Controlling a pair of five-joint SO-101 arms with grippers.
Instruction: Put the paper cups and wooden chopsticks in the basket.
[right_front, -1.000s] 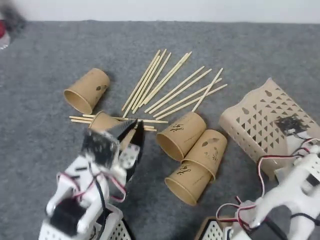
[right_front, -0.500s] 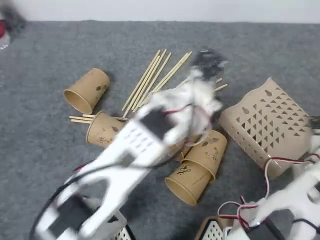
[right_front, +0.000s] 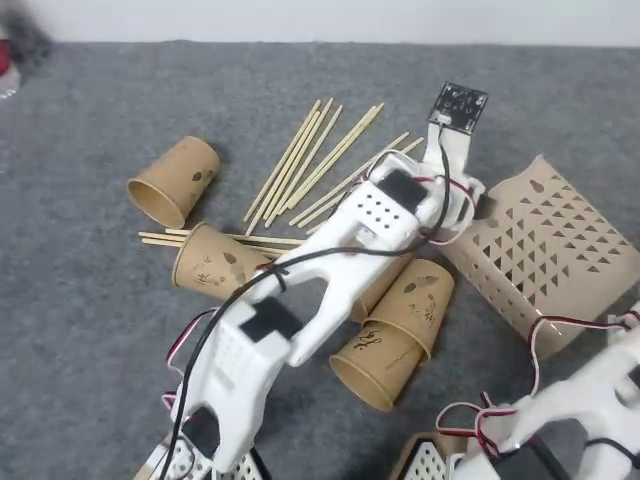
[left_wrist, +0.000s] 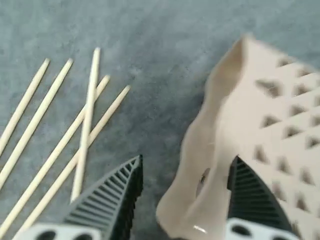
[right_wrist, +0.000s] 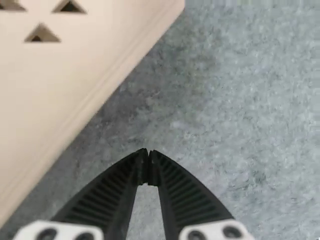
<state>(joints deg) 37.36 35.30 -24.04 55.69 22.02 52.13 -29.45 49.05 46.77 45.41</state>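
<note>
— Okay, quick pass, left to right. What's at 9 o'clock?
— Far-left cup (right_front: 178, 178) on its side on the grey carpet (right_front: 90, 330), mouth toward 7 o'clock, bare inner wall showing. At its 5 o'clock, second cup (right_front: 208, 262), also on its side, lying across a few loose chopsticks (right_front: 160, 238).
— Centre?
— Chopstick fan (right_front: 300, 165) at 12 o'clock, flat on the carpet, spreading toward 1 o'clock. Left arm (right_front: 330, 270) runs from 7 o'clock diagonally over the middle.
— Cups under it?
— Cluster of three at about 5 o'clock of centre, all on their sides, touching. Covered cup (right_front: 380, 292) is mostly under the arm, middle cup (right_front: 420, 298) is beside it. Near cup (right_front: 378, 362) is closest to 6 o'clock, mouth toward 7 o'clock, inner wall bare.
— Basket?
— Basket (right_front: 540, 240) at 3 o'clock, tipped so a perforated wall faces up. What's inside it, cannot tell. Every cup and chopstick in view lies on the carpet outside it.
— Left pincer?
— Left gripper (left_wrist: 186, 162) spread wide at the basket's wavy rim. One finger is on the carpet side, next to chopstick ends, the other over the perforated wall, rim between them. Whether either pad touches the rim, cannot tell.
— Right one?
— Right gripper (right_wrist: 145, 155) pinched together, gripping nothing, tips above carpet just beside the basket's plain wall. Right arm (right_front: 590, 390) sits at 4 to 5 o'clock.
</note>
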